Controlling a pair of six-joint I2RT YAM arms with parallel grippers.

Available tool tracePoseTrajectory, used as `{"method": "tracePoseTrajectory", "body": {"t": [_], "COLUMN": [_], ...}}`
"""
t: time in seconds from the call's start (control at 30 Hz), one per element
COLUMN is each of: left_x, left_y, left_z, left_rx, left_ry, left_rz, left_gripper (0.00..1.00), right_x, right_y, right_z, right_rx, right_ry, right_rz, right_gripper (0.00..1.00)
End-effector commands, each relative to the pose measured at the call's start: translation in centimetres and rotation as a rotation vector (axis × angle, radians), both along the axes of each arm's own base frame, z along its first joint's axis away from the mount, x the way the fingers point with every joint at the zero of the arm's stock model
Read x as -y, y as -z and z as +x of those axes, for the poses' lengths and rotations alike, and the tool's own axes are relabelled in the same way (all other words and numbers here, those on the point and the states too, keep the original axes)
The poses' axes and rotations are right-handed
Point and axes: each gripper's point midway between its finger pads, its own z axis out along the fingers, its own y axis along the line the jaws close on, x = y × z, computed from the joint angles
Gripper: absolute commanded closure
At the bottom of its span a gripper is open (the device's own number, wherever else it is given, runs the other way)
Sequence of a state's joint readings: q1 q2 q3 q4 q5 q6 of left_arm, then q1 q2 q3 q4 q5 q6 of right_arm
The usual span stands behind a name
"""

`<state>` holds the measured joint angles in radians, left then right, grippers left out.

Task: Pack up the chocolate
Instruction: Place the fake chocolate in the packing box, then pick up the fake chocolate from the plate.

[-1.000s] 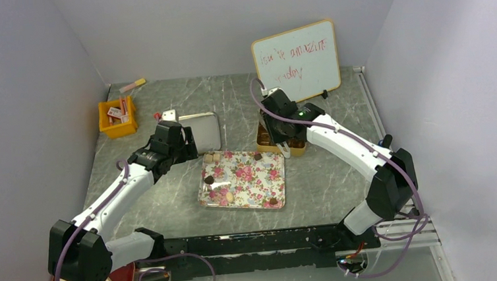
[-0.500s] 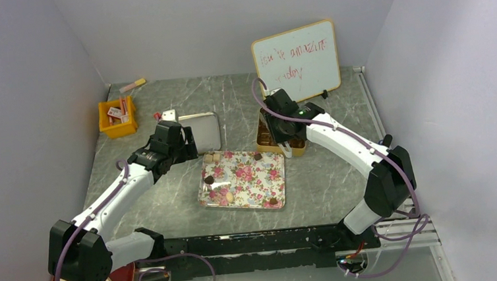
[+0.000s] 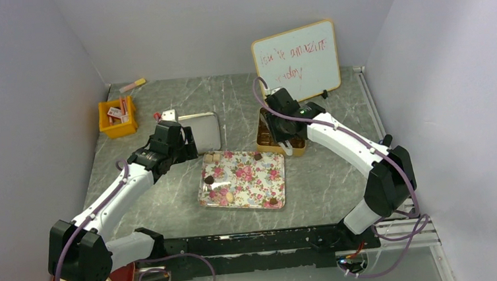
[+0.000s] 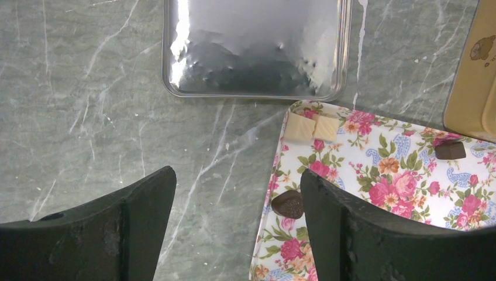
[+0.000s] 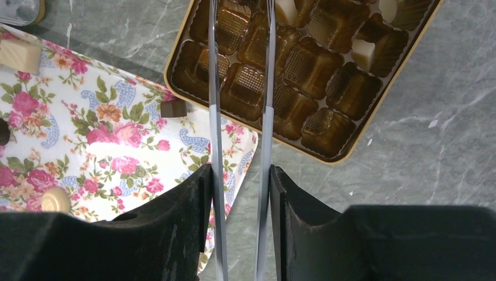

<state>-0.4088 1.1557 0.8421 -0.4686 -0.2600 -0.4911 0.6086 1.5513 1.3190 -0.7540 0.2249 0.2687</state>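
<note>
Here, from left to right: the left gripper hangs over bare table with its fingers spread wide and empty, just beside the left edge of the floral tray. A shiny metal lid lies beyond it.

Loose chocolate is scattered on the tray:
- two cream squares touching at the far left corner
- a dark round piece by the left rim
- a dark square near the far right corner
- a tan round one nearer the arms

The right gripper is clamped on a pair of tongs, whose blades reach out over the box. Their tips fall outside the wrist view, so whether they carry a piece cannot be told.

Only a few pale pieces sit in the box's far cells, and most cells are empty. Packing appears barely begun, with at least five pieces left on the tray.
</note>
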Motion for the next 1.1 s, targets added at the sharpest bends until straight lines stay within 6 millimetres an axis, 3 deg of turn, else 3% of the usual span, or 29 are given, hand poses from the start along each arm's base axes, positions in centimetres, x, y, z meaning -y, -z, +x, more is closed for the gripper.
{"method": "tracePoseTrajectory", "body": {"t": [0.0, 0.33, 0.77, 0.9, 1.07], "left_x": [0.1, 0.1, 0.4, 0.4, 0.6], "left_y": [-1.9, -1.9, -1.8, -1.9, -1.8], "left_z": [1.1, 1.2, 1.3, 1.3, 1.2], "left_rx": [0.055, 0.056, 0.054, 0.054, 0.049], "left_ry": [-0.012, -0.013, -0.008, -0.01, -0.006], "left_rz": [-0.018, -0.014, -0.025, -0.029, -0.039], "left_gripper": [0.17, 0.17, 0.17, 0.18, 0.18], "right_x": [-0.5, -0.5, -0.2, -0.5, -1.4], "right_y": [-1.3, -1.6, -6.0, -7.2, -7.2], "right_z": [1.2, 1.4, 1.4, 0.2, -3.1], "right_rx": [0.059, 0.066, 0.171, 0.169, 0.138], "right_ry": [-0.006, -0.001, -0.01, -0.037, -0.1], "right_rz": [0.036, 0.045, 0.094, 0.137, 0.174], "right_gripper": [0.58, 0.59, 0.68, 0.69, 0.69]}}
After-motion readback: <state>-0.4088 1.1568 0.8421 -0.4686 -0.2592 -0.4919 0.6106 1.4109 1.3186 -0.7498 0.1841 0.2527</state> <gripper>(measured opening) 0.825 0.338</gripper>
